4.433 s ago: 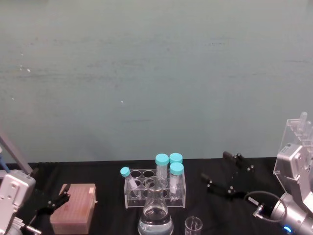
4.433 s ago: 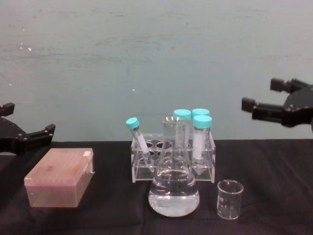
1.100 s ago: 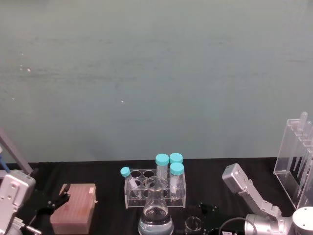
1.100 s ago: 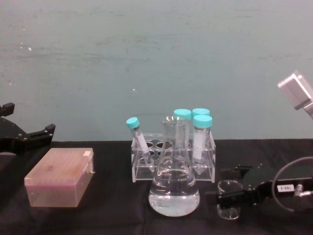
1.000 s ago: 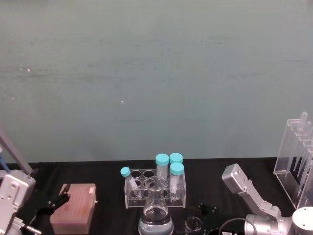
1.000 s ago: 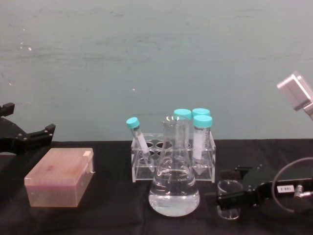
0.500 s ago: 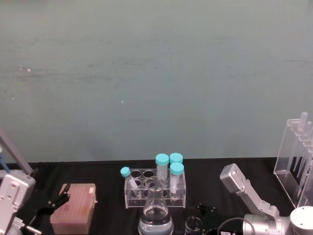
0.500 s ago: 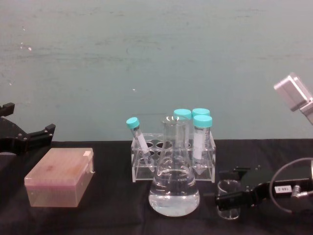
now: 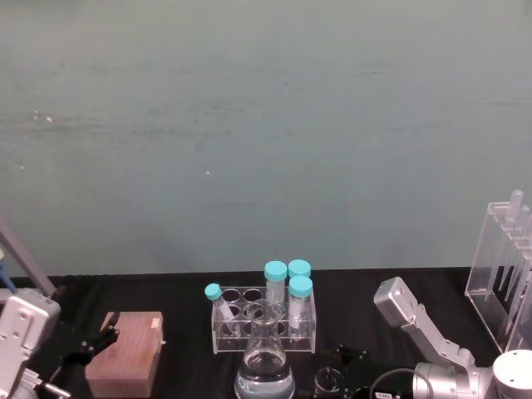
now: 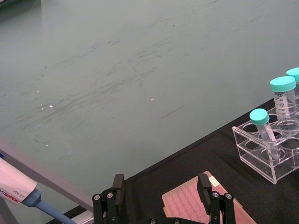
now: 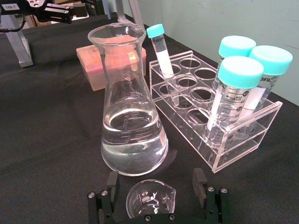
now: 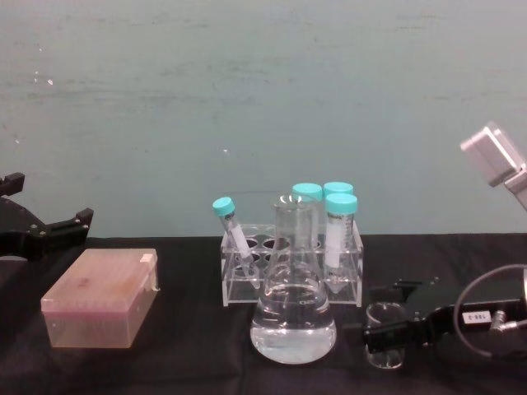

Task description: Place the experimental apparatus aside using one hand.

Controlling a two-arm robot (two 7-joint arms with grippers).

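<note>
The right gripper (image 11: pixel 155 183) sits low on the black worktop (image 11: pixel 51 140), its jaws released and spread to either side of the small glass beaker (image 11: pixel 150 199). The beaker stands upright between them with a sliver of space on each side, so nothing is grasped. In the chest view the gripper reaches in from the right edge at worktop level, one dark finger crossing in front of the beaker's lower half.

Just beside the beaker, on the robot's left, stands the conical flask (image 11: pixel 133 112), upright (clear liquid fills its wide base). Behind the flask is a low clear tube rack (image 11: pixel 233 144) holding four teal-capped tubes (image 11: pixel 240 74): three upright at its right end and a thinner one leaning at its left end.

Farther to the left, well apart from the glassware, a pink box (image 12: pixel 99 296) lies flat on the worktop. The left gripper (image 12: pixel 48 199) hangs at the left edge of the chest view, above and behind that box, with its jaws released, wide apart and holding nothing.

At the far right edge of the head view the tall acrylic rack (image 9: pixel 503 266) with its long test tubes stands upright, well apart from the beaker and the flask
</note>
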